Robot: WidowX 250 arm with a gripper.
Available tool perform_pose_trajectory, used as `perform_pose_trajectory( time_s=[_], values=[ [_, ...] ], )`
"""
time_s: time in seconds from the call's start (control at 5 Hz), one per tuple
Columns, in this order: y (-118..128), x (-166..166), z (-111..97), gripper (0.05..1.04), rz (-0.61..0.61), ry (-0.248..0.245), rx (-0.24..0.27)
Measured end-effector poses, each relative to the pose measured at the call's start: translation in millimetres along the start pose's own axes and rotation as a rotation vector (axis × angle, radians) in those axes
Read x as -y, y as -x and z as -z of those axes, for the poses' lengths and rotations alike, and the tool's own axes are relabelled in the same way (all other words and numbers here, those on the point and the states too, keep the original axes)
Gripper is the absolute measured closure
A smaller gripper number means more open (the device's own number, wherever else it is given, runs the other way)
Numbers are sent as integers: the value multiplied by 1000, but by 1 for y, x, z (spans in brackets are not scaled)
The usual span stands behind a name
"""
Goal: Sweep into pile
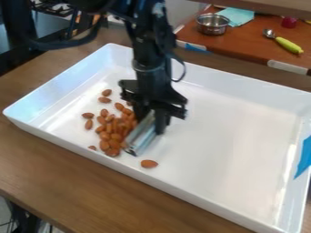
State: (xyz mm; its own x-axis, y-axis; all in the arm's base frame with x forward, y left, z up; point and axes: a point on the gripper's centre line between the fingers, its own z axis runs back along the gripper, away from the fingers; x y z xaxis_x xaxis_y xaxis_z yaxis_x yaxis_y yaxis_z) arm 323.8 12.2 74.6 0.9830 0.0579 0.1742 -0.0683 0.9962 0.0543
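Observation:
The black gripper (152,119) hangs down over the left half of a white tray (243,150), shut on a pale, flat-bladed tool (141,135) whose lower edge is at the tray floor. Brown almonds (111,132) lie heaped directly left of the blade, several of them touching one another. A few sit apart at the heap's upper and left edges. One single almond (148,164) rests to the blade's lower right, near the tray's front wall. Part of the heap's right side is hidden behind the tool and gripper.
The tray's raised walls surround the work area, with blue tape (303,157) on the right wall. Bare tray floor spreads to the right of the tool. Behind, on a red-brown surface, are a metal pot (213,24), a teal cloth (236,16) and a green-handled spoon (288,44).

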Motion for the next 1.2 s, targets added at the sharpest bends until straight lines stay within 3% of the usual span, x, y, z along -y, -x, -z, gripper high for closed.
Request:
perform_pose_trajectory(
  time_s=[0.6, 0.8, 1.0, 1.2],
  values=[
    [4, -95, 6, 701, 67, -177, -121],
    [15, -111, 3, 701, 39, -173, -161],
    [32, -78, -12, 701, 18, -3, -225],
    [26, -30, -42, 701, 51, 124, -159]
  ],
)
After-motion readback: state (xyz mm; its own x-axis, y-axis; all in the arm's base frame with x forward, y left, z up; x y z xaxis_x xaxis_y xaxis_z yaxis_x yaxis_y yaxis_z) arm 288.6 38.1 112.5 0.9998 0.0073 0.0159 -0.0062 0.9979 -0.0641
